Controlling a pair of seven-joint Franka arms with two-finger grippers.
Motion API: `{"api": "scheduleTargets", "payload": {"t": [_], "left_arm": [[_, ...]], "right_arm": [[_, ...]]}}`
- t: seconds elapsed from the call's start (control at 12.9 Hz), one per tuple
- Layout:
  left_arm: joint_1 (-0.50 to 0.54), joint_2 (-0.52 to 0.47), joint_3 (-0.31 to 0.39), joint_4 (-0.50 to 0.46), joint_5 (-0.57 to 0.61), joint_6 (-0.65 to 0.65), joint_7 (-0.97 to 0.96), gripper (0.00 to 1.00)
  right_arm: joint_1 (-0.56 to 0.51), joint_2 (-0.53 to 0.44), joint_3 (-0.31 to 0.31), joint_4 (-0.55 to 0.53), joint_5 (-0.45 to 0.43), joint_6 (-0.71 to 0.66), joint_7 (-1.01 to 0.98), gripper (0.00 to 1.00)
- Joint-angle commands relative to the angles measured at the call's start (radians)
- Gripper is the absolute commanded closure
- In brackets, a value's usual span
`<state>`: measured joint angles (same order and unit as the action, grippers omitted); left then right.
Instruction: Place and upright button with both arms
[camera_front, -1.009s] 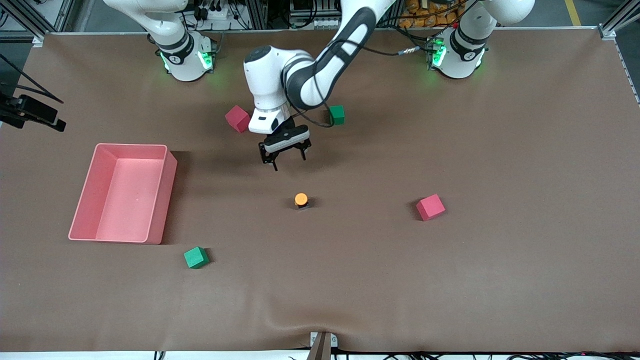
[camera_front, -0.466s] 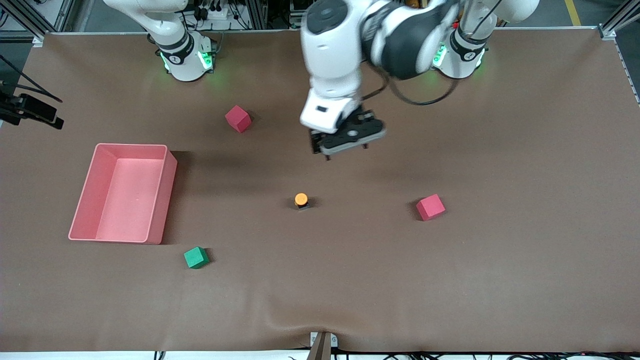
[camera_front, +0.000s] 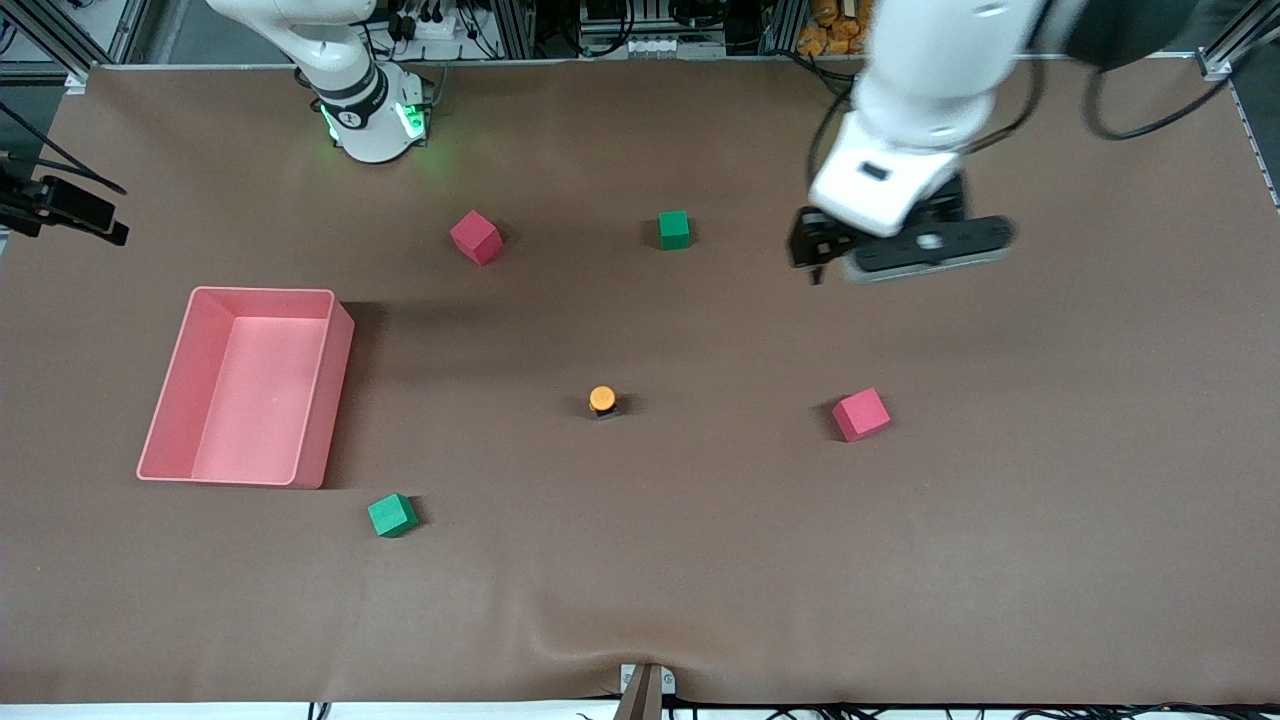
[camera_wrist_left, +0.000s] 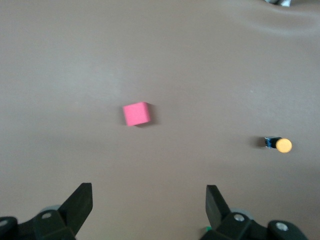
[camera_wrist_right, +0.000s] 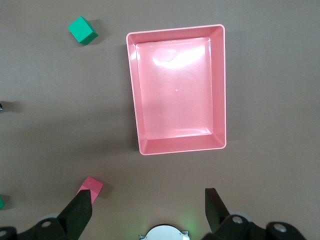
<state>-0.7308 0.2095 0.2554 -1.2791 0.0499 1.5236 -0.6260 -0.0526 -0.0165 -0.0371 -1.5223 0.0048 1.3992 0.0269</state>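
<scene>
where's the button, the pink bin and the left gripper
button (camera_front: 601, 398), front view, on its orange cap
pink bin (camera_front: 341, 390), front view, on its wall
left gripper (camera_wrist_left: 149, 200), left wrist view, midway between its open fingers

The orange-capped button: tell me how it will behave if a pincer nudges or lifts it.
The button stands cap-up on a narrow base, so a sideways nudge would probably tip it. Its round body would likely roll once down. It is smaller than the red cube, so probably light, and its curved sides may slip in a grasp.

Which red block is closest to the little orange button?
The red cube toward the left arm's end of the table, beside the button. The other red cube sits farther away, nearer the robots' bases.
</scene>
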Motion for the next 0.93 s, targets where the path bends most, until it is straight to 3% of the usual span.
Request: {"api": "scheduleTargets", "payload": {"t": [0.0, 0.31, 0.62, 0.7, 0.85], "left_arm": [[0.076, -0.061, -0.01, -0.028, -0.013, -0.01, 0.083, 0.0], [0.236, -0.13, -0.018, -0.028, -0.018, -0.069, 0.331, 0.0], [0.348, -0.166, -0.019, -0.028, -0.022, -0.106, 0.44, 0.0], [0.402, -0.17, -0.053, -0.029, -0.022, -0.106, 0.478, 0.0], [0.558, -0.174, -0.192, -0.043, -0.022, -0.106, 0.483, 0.0]], "right_arm": [[0.016, -0.02, -0.001, -0.013, -0.02, 0.014, -0.004, 0.0], [0.019, -0.02, -0.001, -0.013, -0.019, 0.02, -0.002, 0.0], [0.022, -0.02, -0.001, -0.013, -0.017, 0.03, -0.002, 0.0], [0.022, -0.02, -0.001, -0.015, -0.016, 0.029, -0.002, 0.0], [0.022, -0.02, -0.001, -0.015, -0.014, 0.032, -0.001, 0.0]]}}
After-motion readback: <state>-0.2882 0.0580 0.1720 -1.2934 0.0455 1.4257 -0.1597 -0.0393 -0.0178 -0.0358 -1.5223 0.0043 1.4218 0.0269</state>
